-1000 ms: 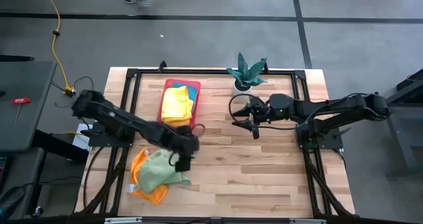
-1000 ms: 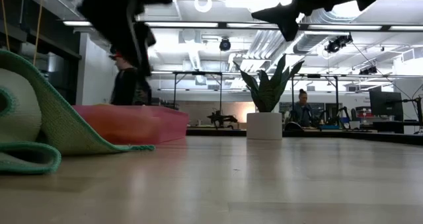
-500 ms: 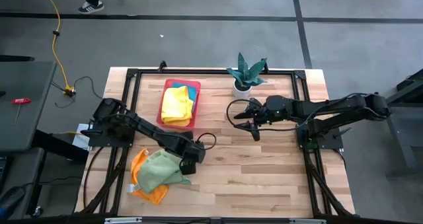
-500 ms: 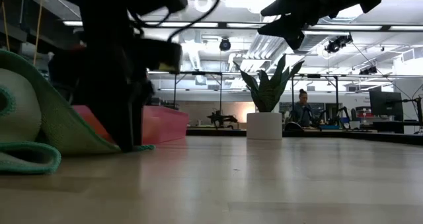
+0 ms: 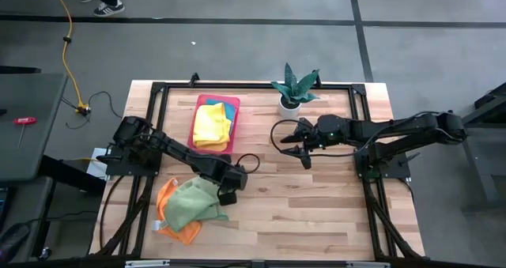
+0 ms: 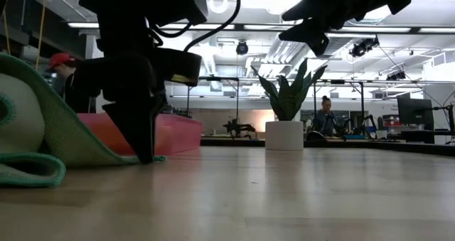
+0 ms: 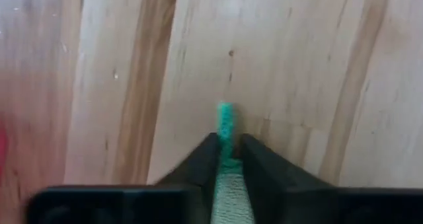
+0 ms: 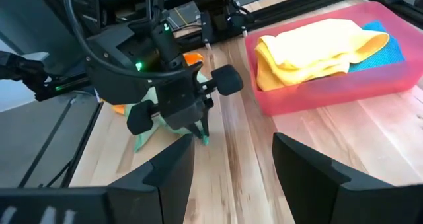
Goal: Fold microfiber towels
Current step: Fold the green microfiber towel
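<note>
A crumpled light green towel (image 5: 192,203) lies on an orange towel (image 5: 168,214) near the table's front left. In the low view the green towel (image 6: 50,131) bulges at the left. My left gripper (image 5: 228,194) stands at its right corner, pointing down, shut on the cloth. Two yellow towels (image 5: 212,124) and a teal one (image 5: 230,107) lie in a pink tray (image 5: 199,138) farther back. My right gripper (image 5: 291,144) hovers open above the middle of the table, holding nothing. My left gripper pinches the green towel's teal-hemmed corner (image 7: 226,118) between its two fingers (image 7: 259,166), and the hem pokes out past the tips. The fingers come from above, pointing steeply down, their tips at the tabletop (image 6: 146,157). The rest of the towel lies slack on the table and the orange towel.
A potted plant (image 5: 294,90) in a white pot stands at the far middle. A black frame (image 5: 253,84) runs round the table's far and side edges. Bare wood lies between the towels and the right arm. People show in the room behind.
My left gripper has come down from above the table until its tips reach the tabletop at the green towel's right corner. Its fingers have closed on the hem. The towel heap has kept its place. My right gripper has stayed open but sunk a little.
</note>
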Controlling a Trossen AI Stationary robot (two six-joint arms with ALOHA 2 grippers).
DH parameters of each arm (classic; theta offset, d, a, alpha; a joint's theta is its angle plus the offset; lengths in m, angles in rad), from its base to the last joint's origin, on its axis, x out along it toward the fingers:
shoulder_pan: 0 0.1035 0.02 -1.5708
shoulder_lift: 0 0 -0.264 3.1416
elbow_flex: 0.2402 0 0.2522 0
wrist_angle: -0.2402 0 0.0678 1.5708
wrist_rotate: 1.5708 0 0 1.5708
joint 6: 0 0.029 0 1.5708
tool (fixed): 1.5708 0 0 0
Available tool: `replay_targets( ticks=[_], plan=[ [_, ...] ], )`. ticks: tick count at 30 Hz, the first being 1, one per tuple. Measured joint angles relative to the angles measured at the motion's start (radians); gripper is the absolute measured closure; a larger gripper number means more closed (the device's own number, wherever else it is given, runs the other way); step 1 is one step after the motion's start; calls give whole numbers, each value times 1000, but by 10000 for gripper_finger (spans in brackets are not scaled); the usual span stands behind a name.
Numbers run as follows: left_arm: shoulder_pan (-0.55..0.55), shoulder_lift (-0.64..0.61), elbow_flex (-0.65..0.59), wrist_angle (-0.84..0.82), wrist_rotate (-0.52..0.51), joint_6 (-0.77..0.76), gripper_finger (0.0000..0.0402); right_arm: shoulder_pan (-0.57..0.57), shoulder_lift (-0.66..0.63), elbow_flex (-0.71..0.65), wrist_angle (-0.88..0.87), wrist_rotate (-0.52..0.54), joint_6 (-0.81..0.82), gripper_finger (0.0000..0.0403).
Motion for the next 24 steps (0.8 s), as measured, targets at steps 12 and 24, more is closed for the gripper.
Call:
replay_targets(
  ticks=[12, 24],
  plan=[
    [37, -298, -7, -41, -27, 8, 401, 0, 0, 0, -70, -4, -27, 206],
    [48, -731, -4, 177, -167, -17, 401, 21, 0, -6, -72, -135, 99, 206]
  ],
)
